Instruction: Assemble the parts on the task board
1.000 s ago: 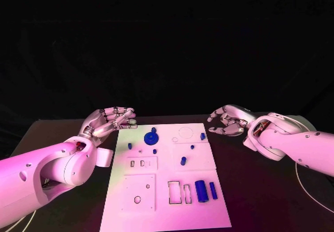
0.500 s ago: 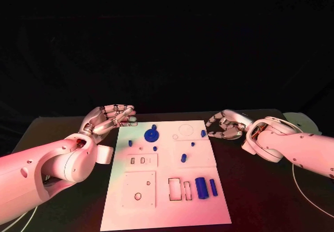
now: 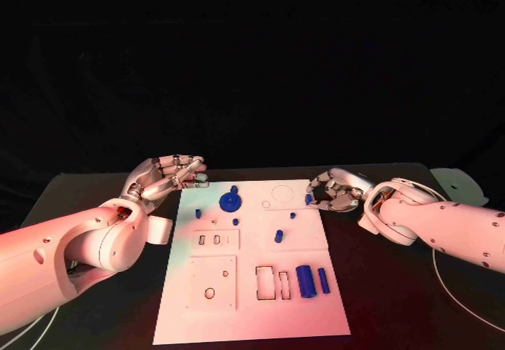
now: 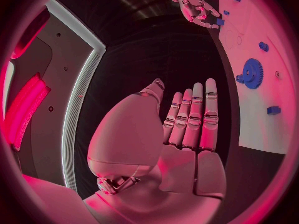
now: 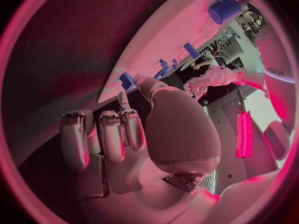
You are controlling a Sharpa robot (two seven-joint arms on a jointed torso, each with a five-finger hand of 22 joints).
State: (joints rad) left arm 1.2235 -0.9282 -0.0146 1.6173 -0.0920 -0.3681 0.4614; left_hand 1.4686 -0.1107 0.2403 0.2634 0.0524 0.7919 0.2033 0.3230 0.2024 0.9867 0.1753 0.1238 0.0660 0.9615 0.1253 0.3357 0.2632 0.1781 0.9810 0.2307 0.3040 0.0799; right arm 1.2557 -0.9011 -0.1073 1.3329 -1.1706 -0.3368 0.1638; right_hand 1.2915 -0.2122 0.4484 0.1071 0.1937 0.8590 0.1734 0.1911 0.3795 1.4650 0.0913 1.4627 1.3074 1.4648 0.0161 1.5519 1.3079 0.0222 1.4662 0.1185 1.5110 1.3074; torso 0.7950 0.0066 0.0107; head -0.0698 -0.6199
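The white task board (image 3: 247, 313) lies in the middle of the black table. On it are a blue gear (image 3: 228, 202), several small blue pegs such as one (image 3: 279, 236) near the centre, and a blue cylinder (image 3: 305, 281) beside a thin blue bar (image 3: 323, 281). A small blue part (image 3: 309, 198) stands at the board's far right edge. My right hand (image 3: 335, 191) is beside it with bent fingers, and its thumb and one fingertip reach the part (image 5: 126, 80). My left hand (image 3: 168, 175) hovers at the board's far left corner, holding nothing, fingers (image 4: 193, 114) straight and side by side.
Rectangular slots (image 3: 273, 284) and round holes (image 3: 209, 293) are cut in the board's near half. A round outline (image 3: 282, 194) sits near the far edge. Bare black table lies on both sides of the board. A pale object (image 3: 460, 186) sits at the far right.
My right hand has moved left towards the board's far right edge and now reaches the small blue part. My left hand has stayed where it was.
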